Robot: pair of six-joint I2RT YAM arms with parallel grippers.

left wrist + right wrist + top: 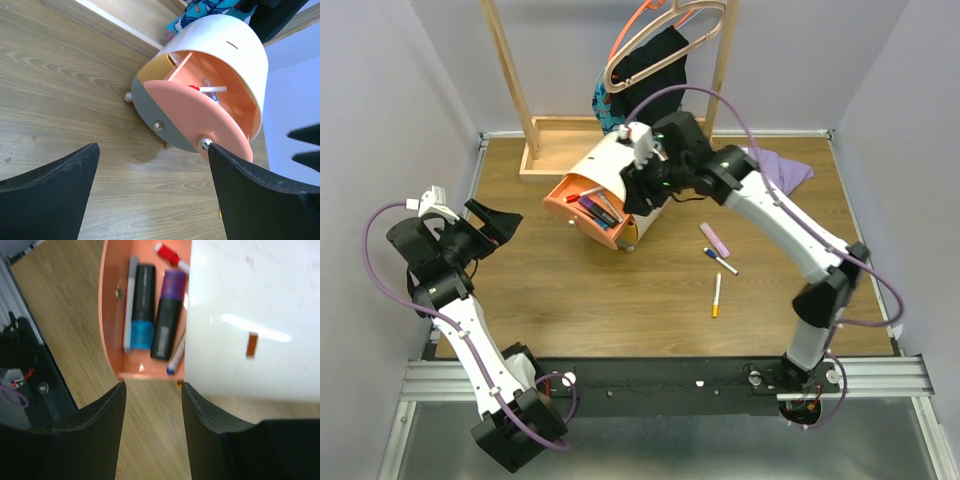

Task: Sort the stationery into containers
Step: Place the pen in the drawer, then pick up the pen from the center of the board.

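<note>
Three pieces left on the table (620, 310): pink marker (714, 240), blue-capped pen (721, 262), orange-tipped pen (716, 296), all near-right of the chest (610, 160). Orange drawer (111, 315) is pulled open and holds at least five: black-blue marker (142, 300), purple marker (167, 315), red-capped pen (167, 254), grey pen (131, 305), and one half under the shell. Over halfway, I'd say. Yellow drawer (152, 72): contents can't tell. Right gripper (152, 390) hovers at the open drawer's end, jaws apart, nothing between. Left gripper (490, 222) sits far left, jaws wide, empty. Bare wood between chest and loose pens gives an easy reach. Rack base (560, 150) is just behind the chest, and the purple cloth (780, 165) is far right.
</note>
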